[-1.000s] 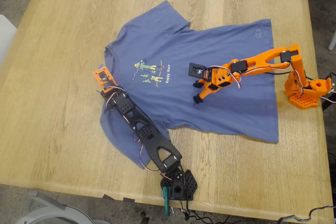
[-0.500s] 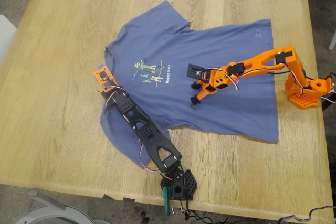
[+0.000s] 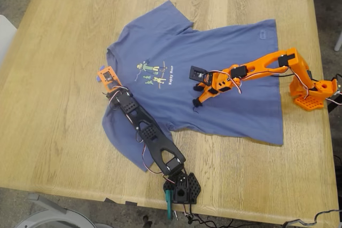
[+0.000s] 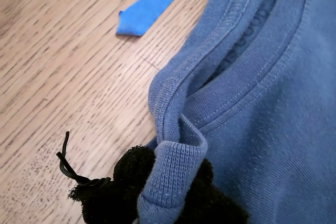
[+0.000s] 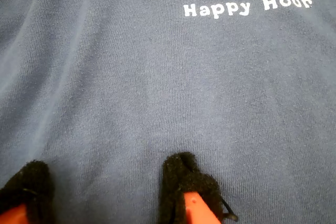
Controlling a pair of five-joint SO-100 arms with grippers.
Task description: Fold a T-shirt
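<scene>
The slate-blue T-shirt (image 3: pixel 214 68) lies flat on the wooden table, print side up, with its collar toward the exterior view's left. My first gripper (image 3: pixel 109 93), on the black arm, is at the collar. In the first wrist view its black padded jaws (image 4: pixel 157 192) are shut on a fold of the collar rib (image 4: pixel 173 166). My second gripper (image 3: pixel 196 101), on the orange arm, sits low over the shirt's middle, just right of the cartoon print (image 3: pixel 155 73). Its padded fingertips (image 5: pixel 181 174) are apart on the cloth below the "Happy Hour" lettering (image 5: pixel 247 6), holding nothing.
A small blue tape scrap (image 4: pixel 152 3) lies on the bare wood beside the collar. The orange arm's base (image 3: pixel 312 92) stands at the table's right edge and the black arm's base (image 3: pixel 181 185) at the near edge. A white object (image 3: pixel 4 30) shows at the far left.
The second gripper has crept left across the shirt toward the print. The first gripper has shifted slightly at the collar and stays shut on it.
</scene>
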